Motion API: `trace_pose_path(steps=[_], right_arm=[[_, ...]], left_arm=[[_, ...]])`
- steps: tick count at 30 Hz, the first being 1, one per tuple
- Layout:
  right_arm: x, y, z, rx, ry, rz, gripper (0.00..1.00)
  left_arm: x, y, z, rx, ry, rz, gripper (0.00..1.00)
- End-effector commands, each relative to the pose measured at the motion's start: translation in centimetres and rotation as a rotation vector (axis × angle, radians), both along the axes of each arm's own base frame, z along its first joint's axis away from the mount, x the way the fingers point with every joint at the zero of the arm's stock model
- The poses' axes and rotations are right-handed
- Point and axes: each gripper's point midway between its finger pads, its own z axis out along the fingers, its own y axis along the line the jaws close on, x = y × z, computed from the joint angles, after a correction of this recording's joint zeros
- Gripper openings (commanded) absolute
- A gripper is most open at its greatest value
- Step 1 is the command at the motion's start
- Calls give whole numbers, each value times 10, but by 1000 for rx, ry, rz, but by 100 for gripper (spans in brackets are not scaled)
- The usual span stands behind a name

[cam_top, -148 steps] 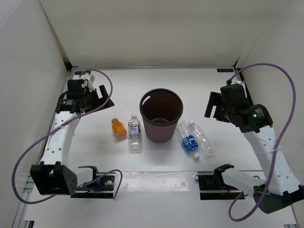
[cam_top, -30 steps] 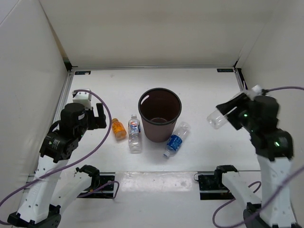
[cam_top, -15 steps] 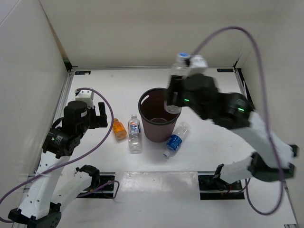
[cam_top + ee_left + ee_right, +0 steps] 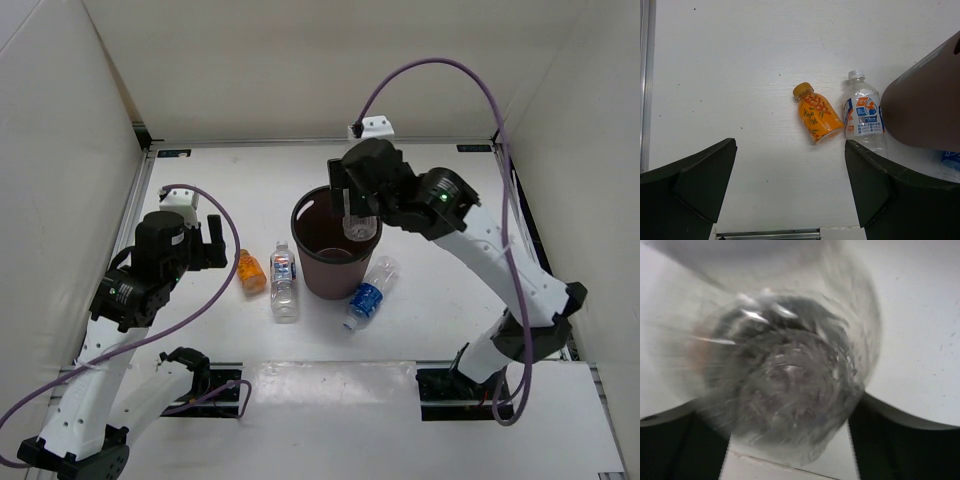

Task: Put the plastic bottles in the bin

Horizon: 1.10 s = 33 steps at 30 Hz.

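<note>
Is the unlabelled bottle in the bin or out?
Out, just: the bottle hangs at the right gripper over the mouth of the bin. The blurred wrist view doesn't show whether the grip holds.

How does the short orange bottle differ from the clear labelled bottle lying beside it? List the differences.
Colour: the short orange plastic bottle is opaque orange, the clear plastic bottle with the blue-white label see-through. Size: the orange bottle is shorter than the clear bottle. Cap: the orange bottle's is orange-yellow, the clear bottle's white. Both lie on their sides on the white table.
</note>
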Motion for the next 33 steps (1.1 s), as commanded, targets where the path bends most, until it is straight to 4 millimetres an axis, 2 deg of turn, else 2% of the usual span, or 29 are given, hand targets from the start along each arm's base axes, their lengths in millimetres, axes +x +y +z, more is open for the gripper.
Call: trace_pose_path(steps=[1,4,6,8,9,10,12,13,14,16,17,18,19,20,21,22,23,25,26,27,28,29,30,32,33], right_arm=[[-11,1,31,111,-52,49,90],[-11,-4,33,128,-29,53,90],[-14,-12,35,144,-5,39,90],[-8,-23,36,151,-5,6,90],[-12,-27,43,180,-13,12,90],[-9,-32,39,181,-8,-9,90],[-13,-40,47,220,-22,-13,90],[-9,-47,37,206,-3,-39,90],[-12,-51,39,227,-1,-48,90],[-10,-65,29,243,24,-112,90],[-4,-85,31,270,18,-185,90],[-4,-93,18,266,52,-229,90],[-13,-94,4,330,129,-252,90],[-1,-121,-11,363,146,-343,90],[0,-121,-19,401,176,-335,90],[-5,-112,-16,498,202,-279,90],[-3,-124,-57,517,294,-349,90],[-10,-118,-76,575,384,-351,90],[-15,-117,-113,592,490,-405,90],[-18,-116,-124,605,535,-426,90],[-25,-115,-146,593,591,-451,90],[-23,-109,-149,621,594,-432,90],[-35,-105,-176,611,666,-467,90],[-30,-100,-183,633,659,-482,90],[-37,-98,-198,624,696,-510,90]], left_arm=[[0,-1,2,-1,-14,-7,100],[1,-1,2,0,-14,-8,100],[0,-1,2,-3,-12,-9,100],[0,-1,1,-2,-9,-9,100],[0,-1,2,-3,-12,-5,100],[0,-1,1,-4,-11,-5,100],[0,-1,2,-3,-12,-9,100],[0,-1,1,-2,-9,-8,100],[0,-1,1,-2,-9,-8,100],[0,-1,1,-3,-11,-5,100],[0,-1,1,-2,-9,-8,100],[0,-2,2,-3,-10,-10,100],[-1,-1,1,-4,-10,-10,100],[-1,-1,1,-2,-9,-9,100],[-1,-1,0,-2,-6,-8,100],[-1,-1,2,-4,-13,-9,100],[-1,-2,1,-3,-9,-12,100],[0,-2,2,-7,-12,-14,100],[-1,-2,1,-5,-10,-13,100],[-1,-2,1,-6,-8,-13,100],[0,-2,1,-6,-8,-12,100],[-1,-3,1,-6,-9,-15,100],[0,-3,1,-6,-8,-15,100],[-1,-2,0,-6,-6,-13,100],[0,-3,0,-6,-6,-15,100]])
